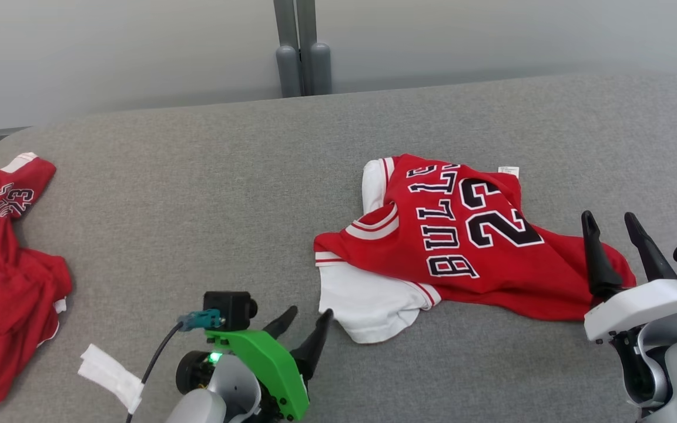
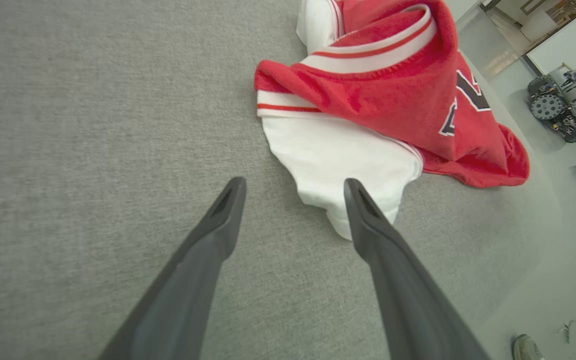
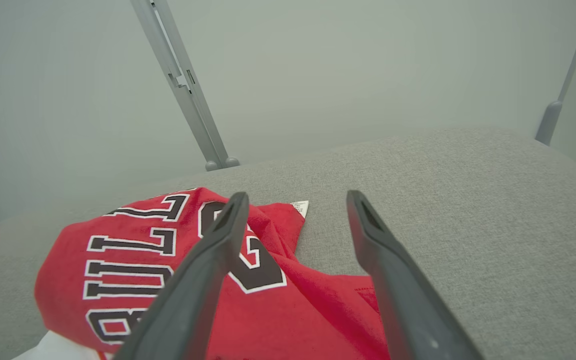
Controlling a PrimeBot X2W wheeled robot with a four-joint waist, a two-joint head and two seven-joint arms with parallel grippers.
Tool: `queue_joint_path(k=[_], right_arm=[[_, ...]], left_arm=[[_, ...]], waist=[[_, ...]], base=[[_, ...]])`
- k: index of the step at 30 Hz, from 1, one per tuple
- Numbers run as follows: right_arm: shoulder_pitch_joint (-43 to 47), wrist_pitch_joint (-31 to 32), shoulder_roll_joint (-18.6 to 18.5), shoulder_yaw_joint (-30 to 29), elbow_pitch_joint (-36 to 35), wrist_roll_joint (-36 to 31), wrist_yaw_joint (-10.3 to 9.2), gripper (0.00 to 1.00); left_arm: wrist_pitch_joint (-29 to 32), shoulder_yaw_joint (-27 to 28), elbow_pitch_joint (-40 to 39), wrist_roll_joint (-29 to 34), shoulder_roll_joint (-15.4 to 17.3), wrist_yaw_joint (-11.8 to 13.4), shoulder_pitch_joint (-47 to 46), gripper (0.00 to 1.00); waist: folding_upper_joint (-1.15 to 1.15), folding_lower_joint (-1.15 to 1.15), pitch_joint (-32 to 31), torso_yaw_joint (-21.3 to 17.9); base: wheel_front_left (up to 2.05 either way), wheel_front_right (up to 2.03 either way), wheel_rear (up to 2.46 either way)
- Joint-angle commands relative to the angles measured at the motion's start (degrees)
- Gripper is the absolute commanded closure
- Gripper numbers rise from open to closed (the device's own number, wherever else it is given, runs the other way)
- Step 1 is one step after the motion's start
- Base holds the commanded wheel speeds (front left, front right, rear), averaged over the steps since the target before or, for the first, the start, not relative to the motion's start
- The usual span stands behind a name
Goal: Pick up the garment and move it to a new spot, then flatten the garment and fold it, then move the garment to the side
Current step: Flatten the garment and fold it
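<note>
Flanking the crumpled jersey (image 1: 468,247) at the middle of the table (image 1: 197,194).
Left gripper (image 1: 310,311) near its white end, right gripper (image 1: 607,216) over its red end, both wide open, empty (placed, I judge, to lift both ends).

Even, bright diffuse light; soft faint shadows; no glare; wrist views bowed at edges.

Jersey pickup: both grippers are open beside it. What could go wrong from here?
The jersey lies crumpled and doubled over; the left gripper may pinch just the white sleeve, so it lifts bunched. The right gripper at the red end might catch one layer only. Moving left could land it on the other red garment.
</note>
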Motion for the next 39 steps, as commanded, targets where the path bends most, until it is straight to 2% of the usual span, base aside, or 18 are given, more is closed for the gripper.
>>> queue_joint_path(k=[1, 3, 7, 15, 16, 17, 18, 19, 22, 26, 30, 39], right_arm=[[-1.1, -0.3, -0.5, 0.1, 0.4, 0.1, 0.02, 0.00], [-1.6, -0.4, -0.2, 0.5, 0.9, 0.1, 0.02, 0.00], [-2.3, -1.0, 0.3, 0.8, 1.8, 0.2, 0.02, 0.00], [-2.9, -1.6, 1.1, 0.8, 3.5, -0.2, 0.02, 0.00], [-2.9, -1.7, 1.2, 0.8, 3.7, -0.2, 0.02, 0.00], [-2.9, -1.8, 1.2, 0.7, 4.0, -0.3, 0.02, 0.00], [-2.9, -2.0, 1.2, 0.7, 4.2, -0.4, 0.02, 0.00], [-3.0, -2.0, 1.2, 0.7, 4.4, -0.4, 0.02, 0.00], [-2.7, -2.3, 0.9, 0.7, 5.0, -0.2, 0.02, 0.00], [-1.6, -2.2, 0.8, 0.8, 5.7, 0.1, 0.02, 0.00], [-0.7, -1.5, 0.9, 0.9, 6.0, 0.1, 0.02, 0.00], [-1.3, -0.8, 0.4, 0.7, 6.2, -0.4, 0.02, 0.00]], left_arm=[[1.7, -1.0, -0.5, -2.5, 1.1, -0.2, -1.6, 0.00], [4.6, -2.9, 0.1, -4.8, 3.5, -0.2, -2.7, 0.00], [6.9, -4.6, 1.9, -7.7, 5.0, -0.2, -5.1, 0.00], [7.1, -8.9, 3.5, -12.9, 7.5, -0.2, -8.5, 0.00], [6.9, -9.5, 3.5, -13.4, 7.6, -0.2, -8.8, 0.11], [6.3, -9.9, 3.4, -13.7, 7.7, -0.2, -9.2, 0.67], [5.9, -10.3, 3.2, -13.9, 8.0, -0.2, -9.5, 0.79], [5.4, -11.0, 3.0, -14.2, 8.4, -0.2, -9.6, 1.00], [3.6, -12.1, 1.7, -15.2, 8.9, -0.2, -9.8, 1.00], [2.0, -12.1, -1.5, -16.9, 10.7, -0.2, -7.6, 1.00], [3.0, -11.0, -5.6, -18.4, 12.6, 1.1, -4.7, 1.00], [6.3, -7.3, -16.7, -22.2, 17.6, 9.1, 4.0, 1.00]], waist=[[0.00, 0.00, 1.4, -1.6], [0.00, 0.00, 2.3, -2.8], [0.00, 0.00, 3.6, -5.0], [0.00, 0.00, 4.9, -7.0], [0.00, 0.00, 4.8, -7.0], [0.00, 0.00, 4.7, -6.8], [0.00, 0.00, 4.6, -6.6], [0.00, 0.00, 4.3, -6.2], [0.00, 0.00, 3.2, -4.5], [0.00, 0.00, 0.9, -0.4], [0.00, 0.00, -0.2, 3.3], [0.00, 0.00, 1.0, 8.5]], base=[[0.00, 0.00, 0.00], [0.00, 0.00, 0.00], [0.00, 0.00, 0.00], [0.00, 0.00, 0.00], [0.00, 0.00, 0.00], [0.00, 0.00, 0.00], [0.00, 0.00, 0.00], [0.00, 0.00, 0.00], [0.00, 0.00, 0.00], [0.00, 0.00, 0.00], [0.00, 0.00, 0.00], [0.00, 0.00, 0.00]])
